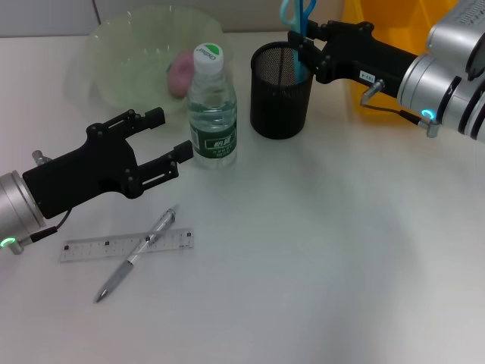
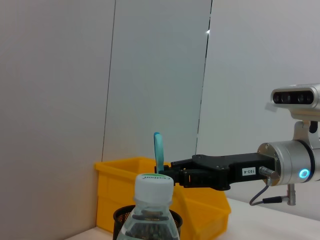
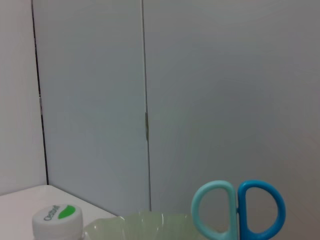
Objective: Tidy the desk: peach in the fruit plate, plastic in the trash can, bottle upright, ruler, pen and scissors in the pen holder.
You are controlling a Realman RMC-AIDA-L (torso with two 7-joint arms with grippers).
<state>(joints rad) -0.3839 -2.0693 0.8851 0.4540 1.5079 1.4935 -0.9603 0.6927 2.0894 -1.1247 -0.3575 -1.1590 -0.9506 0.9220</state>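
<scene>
desk: white desk [image 1: 341, 265], pale wall panels behind, yellow bin [image 1: 379, 30] at the far right corner.
peach: pink peach [image 1: 180, 73] already lying in the clear fruit plate [image 1: 114, 53]; that item looks done.
bottle: water bottle [image 1: 211, 114] standing upright with its cap on, just in front of the plate; done as well.
scissors: blue-handled scissors [image 1: 297, 23] point-down over the black mesh pen holder [image 1: 280, 91], blades going in past the rim, handles well above it; not yet let go.
right gripper: right gripper [image 1: 307, 53] above the holder's far rim, fingers closed on the scissors.
left gripper: left gripper [image 1: 168, 144] well above the desk just left of the bottle, fingers spread apart and holding nothing.
ruler: clear ruler [image 1: 126, 245] flat on the desk near the front left; still to go in the holder.
pen: silver pen [image 1: 136, 255] lying slantwise across the ruler; also left to do.
plastic: no loose plastic spotted anywhere, so i cannot tell whether it is dealt with.
progress: roughly halfway, by my reckoning, with the scissors about to count.
</scene>
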